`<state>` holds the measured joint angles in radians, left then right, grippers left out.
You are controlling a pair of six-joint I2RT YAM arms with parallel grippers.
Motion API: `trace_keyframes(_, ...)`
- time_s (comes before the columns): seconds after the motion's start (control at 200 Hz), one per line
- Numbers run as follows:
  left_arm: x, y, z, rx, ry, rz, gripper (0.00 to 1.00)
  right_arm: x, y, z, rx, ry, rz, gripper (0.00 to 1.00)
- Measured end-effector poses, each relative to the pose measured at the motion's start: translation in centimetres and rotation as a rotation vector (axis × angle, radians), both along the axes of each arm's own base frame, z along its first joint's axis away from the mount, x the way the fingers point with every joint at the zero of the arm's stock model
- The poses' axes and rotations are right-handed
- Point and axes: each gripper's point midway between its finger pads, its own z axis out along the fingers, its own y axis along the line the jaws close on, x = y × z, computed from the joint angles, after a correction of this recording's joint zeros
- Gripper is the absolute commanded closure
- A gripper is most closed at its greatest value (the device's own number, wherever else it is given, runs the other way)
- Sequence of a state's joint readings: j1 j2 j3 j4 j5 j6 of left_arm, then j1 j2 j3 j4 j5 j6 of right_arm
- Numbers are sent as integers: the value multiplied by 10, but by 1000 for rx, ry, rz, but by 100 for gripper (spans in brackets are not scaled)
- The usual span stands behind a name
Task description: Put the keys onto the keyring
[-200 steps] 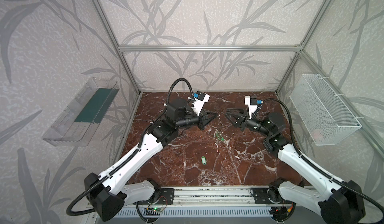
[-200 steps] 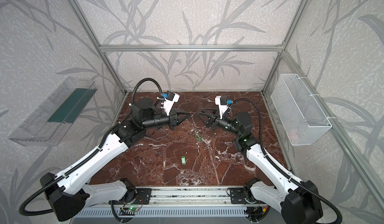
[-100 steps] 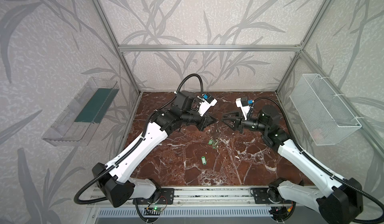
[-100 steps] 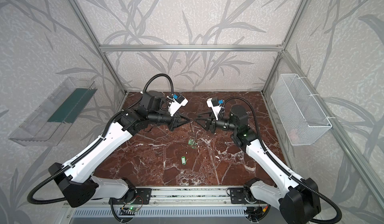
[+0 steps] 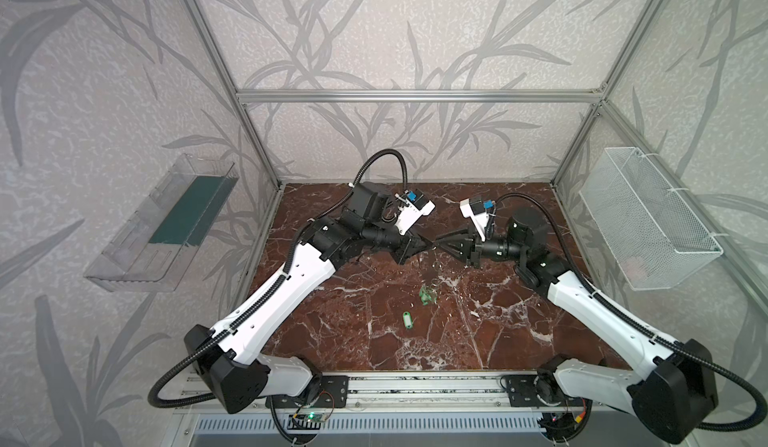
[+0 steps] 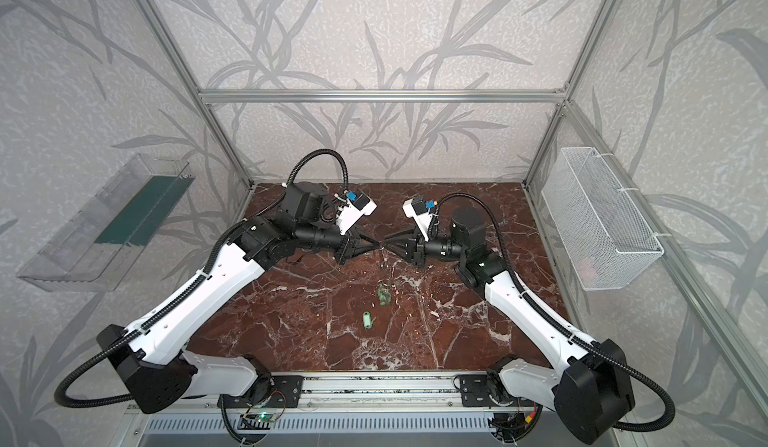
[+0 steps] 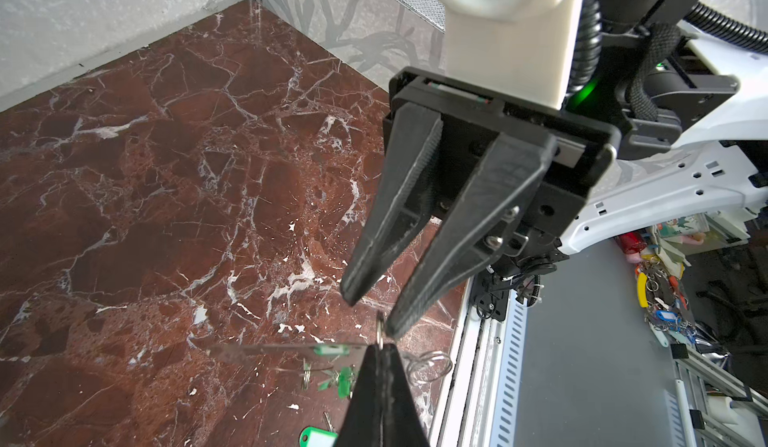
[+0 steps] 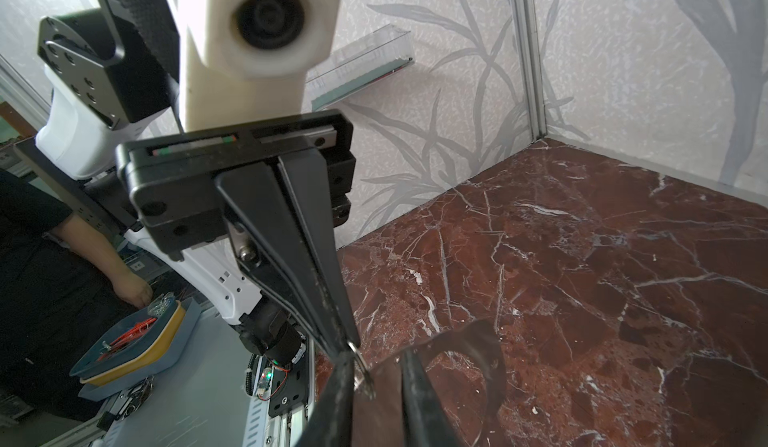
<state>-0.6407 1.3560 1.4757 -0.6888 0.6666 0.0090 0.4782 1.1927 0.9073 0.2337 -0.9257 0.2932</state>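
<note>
The left claw (image 7: 380, 353) was clamped shut on a small metal ring (image 7: 379, 335) above the table's (image 5: 332, 299) middle. The keyring (image 8: 453, 366) plate showed just beside it, blurred, with green-tagged keys (image 5: 427, 295) below. The right claw (image 7: 371, 316), narrowly parted, stood at that ring. One key (image 5: 408, 319) lay nearer.
</note>
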Motion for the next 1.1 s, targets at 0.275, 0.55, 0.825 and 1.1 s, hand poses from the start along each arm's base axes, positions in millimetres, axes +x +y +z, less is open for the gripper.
trace_keyframes(0.275, -2, -1, 5, -14, -2, -12, 100, -10, 4, 0, 3, 2, 53, 87)
trace_keyframes(0.55, -2, 1, 2, -6, 12, -9, 100, -12, 5, 0, 1, 4, 65, 100)
trace_keyframes(0.825, 2, -1, 7, -22, -2, -1, 88, -10, 2, 4, 23, -19, 14, 100)
trace_keyframes(1.1, 13, 7, 23, -142, -76, 134, 69, 3, -2, 6, 119, -26, -86, 100)
